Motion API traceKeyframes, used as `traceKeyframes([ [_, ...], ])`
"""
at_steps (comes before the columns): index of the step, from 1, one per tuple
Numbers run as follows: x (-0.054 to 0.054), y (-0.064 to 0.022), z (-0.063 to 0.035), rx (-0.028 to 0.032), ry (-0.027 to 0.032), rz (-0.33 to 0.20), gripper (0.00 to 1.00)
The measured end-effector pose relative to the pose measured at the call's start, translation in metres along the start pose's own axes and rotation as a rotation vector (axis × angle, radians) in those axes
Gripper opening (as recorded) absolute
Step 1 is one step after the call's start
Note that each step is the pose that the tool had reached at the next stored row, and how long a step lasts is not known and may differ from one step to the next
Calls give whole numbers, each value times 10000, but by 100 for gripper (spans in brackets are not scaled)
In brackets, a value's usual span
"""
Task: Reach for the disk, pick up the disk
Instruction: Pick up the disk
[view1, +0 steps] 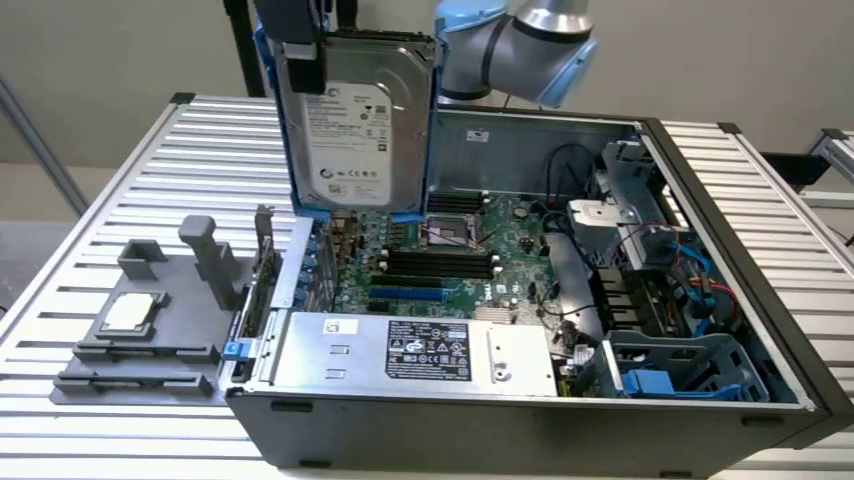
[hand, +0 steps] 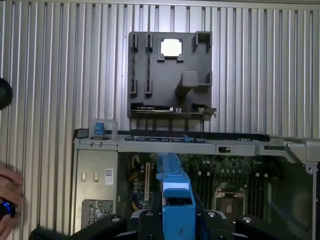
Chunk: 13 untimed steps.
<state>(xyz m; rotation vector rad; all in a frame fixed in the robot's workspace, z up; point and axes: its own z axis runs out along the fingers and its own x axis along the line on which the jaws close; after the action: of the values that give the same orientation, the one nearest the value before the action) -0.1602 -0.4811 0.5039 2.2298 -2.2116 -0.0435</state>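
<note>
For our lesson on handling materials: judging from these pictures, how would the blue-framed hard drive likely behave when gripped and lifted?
The disk looks like a rigid metal slab, so it probably stays stiff rather than bending. Its metal casing suggests it is fairly heavy for its size. It hangs upright from the gripper above the open computer case, held by its blue carrier, smooth plastic that might slip.

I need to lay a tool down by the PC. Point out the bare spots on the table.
Bare slats lie behind the grey fixture, toward the table's far edge, and at the exterior view's right beyond the computer case. Inside the case is crowded with boards and cables; the disk hangs lifted above it.
</note>
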Motion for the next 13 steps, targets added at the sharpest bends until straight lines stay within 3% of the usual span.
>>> traceKeyframes([
  [13, 256, -575, -17, 0, -5, 0, 33],
])
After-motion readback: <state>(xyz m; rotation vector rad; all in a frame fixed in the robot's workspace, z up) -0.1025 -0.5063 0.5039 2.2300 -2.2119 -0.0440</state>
